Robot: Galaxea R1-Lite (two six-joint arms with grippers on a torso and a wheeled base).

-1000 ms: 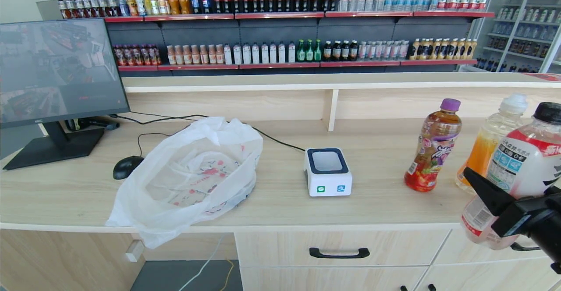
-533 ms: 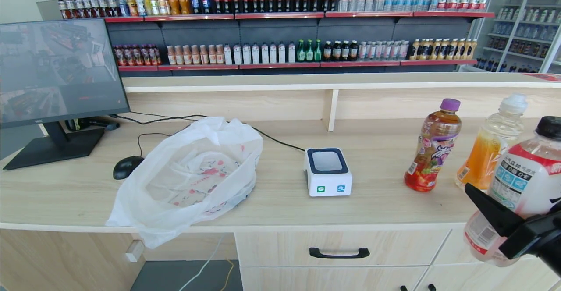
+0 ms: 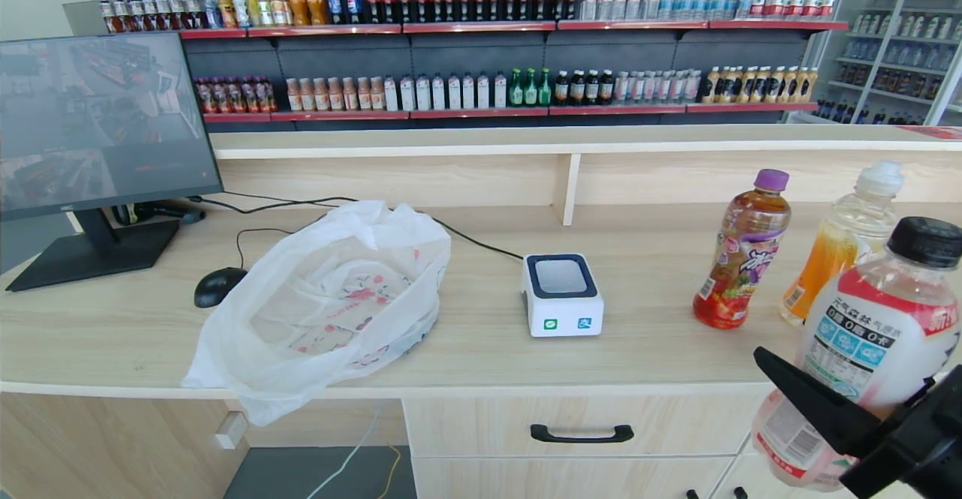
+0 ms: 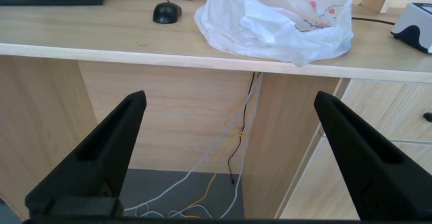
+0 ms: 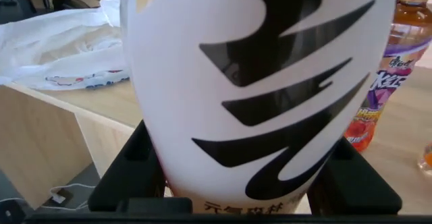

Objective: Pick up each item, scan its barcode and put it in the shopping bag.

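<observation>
Right gripper (image 5: 239, 173), 4 o'clock, nearest: pinching the pink bottle (image 3: 864, 341) around the middle of its body, out in front of the counter (image 3: 481, 364). The bottle looks full, so probably heavy, with a slick label; a mid-body hold seems safest. Left gripper (image 4: 226, 150): fingers spread, empty, below the counter edge. Scanner (image 3: 562, 294): centre. Shopping bag (image 3: 323, 303): 9 o'clock, mouth open. Purple-capped bottle (image 3: 740, 255) and orange bottle (image 3: 834, 258): 3 o'clock, upright.

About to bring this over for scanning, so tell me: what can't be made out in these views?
Orange bottle: partly hidden behind the held bottle, head view.
Right hand: far finger hidden by that bottle, head view.
Scanner: cut off by the edge, left wrist view.
Shopping bag: its folds hide the bottom, head view.
</observation>
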